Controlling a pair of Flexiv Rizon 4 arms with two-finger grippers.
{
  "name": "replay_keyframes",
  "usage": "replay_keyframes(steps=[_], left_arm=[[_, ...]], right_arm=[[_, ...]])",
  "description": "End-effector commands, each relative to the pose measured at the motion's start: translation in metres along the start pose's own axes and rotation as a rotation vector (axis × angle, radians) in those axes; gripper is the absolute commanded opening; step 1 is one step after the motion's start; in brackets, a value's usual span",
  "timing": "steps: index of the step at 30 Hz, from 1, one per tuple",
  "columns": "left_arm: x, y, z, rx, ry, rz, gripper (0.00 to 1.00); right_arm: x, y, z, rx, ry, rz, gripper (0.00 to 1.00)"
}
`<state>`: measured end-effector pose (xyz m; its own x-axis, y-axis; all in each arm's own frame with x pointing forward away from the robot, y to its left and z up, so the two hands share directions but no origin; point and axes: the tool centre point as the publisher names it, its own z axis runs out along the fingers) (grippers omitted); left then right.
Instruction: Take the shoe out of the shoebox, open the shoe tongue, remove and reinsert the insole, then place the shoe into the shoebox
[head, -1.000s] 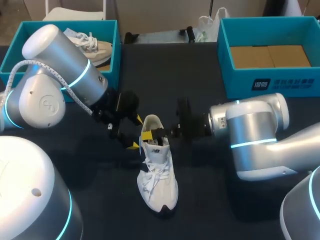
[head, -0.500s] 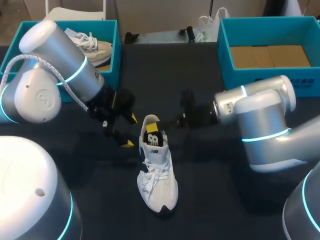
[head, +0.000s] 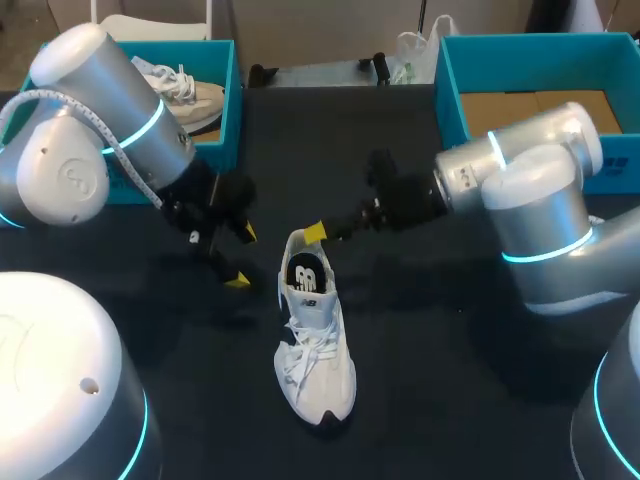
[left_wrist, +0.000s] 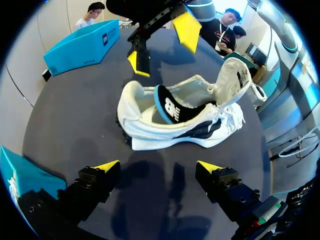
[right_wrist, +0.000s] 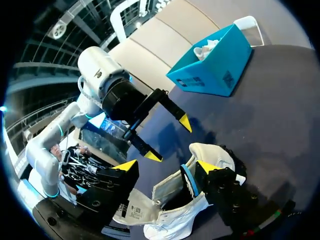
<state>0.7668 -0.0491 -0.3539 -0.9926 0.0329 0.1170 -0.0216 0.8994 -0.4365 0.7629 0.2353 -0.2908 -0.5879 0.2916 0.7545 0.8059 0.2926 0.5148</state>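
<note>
The white sneaker (head: 314, 345) lies in the middle of the table (head: 430, 390). Its long axis runs from the far edge to the near one, with the toe toward the near edge and the heel toward the far one. Its tongue (left_wrist: 235, 80) is pulled up, and the black insole (head: 305, 272) stands curled in the heel opening.

The left gripper (head: 241, 257) hangs just beside the sneaker's heel on the left, spread wide and holding nothing. The right gripper (right_wrist: 166, 166) sits just beyond the heel, also spread wide with nothing in it. In the head view only one of its yellow tips shows.

Far left of the sneaker, the left shoebox (head: 226, 120) holds a second sneaker (head: 185, 92), and my left arm partly covers both. Far right of the sneaker, my right arm cuts off the near wall of the right shoebox (head: 447, 110).

The sneaker lies well apart from both boxes, with dark tabletop showing around its toe and sides.
</note>
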Motion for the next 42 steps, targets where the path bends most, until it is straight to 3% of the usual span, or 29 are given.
replay_keyframes(steps=[1,18,22,25,27,35,37,41,42], left_arm=[[-0.002,0.009,-0.011,-0.012,0.010,-0.010,1.00],[-0.030,0.037,-0.044,-0.094,0.029,-0.072,1.00],[-0.040,0.042,-0.056,-0.103,0.041,-0.092,1.00],[-0.046,0.047,-0.063,-0.122,0.034,-0.102,1.00],[-0.050,0.050,-0.069,-0.124,0.037,-0.104,1.00],[-0.077,0.074,-0.102,-0.136,0.063,-0.089,1.00],[-0.085,0.080,-0.115,-0.110,0.092,-0.088,1.00],[-0.085,0.080,-0.115,-0.110,0.092,-0.088,1.00],[-0.085,0.080,-0.115,-0.110,0.092,-0.088,1.00]], right_arm=[[0.006,0.012,-0.020,0.279,-0.026,0.029,0.87],[-0.003,0.056,-0.054,0.453,-0.190,0.181,0.86],[-0.003,0.061,-0.057,0.459,-0.316,0.242,0.80],[0.000,0.062,-0.057,0.448,-0.404,0.269,0.69],[0.001,0.062,-0.058,0.435,-0.455,0.278,0.50],[0.022,0.054,-0.046,0.341,-0.603,0.277,0.01],[0.032,0.051,-0.044,0.299,-0.638,0.266,0.00],[0.051,0.040,-0.044,0.129,-0.705,0.245,0.00],[0.051,0.040,-0.044,0.129,-0.705,0.245,0.00]])
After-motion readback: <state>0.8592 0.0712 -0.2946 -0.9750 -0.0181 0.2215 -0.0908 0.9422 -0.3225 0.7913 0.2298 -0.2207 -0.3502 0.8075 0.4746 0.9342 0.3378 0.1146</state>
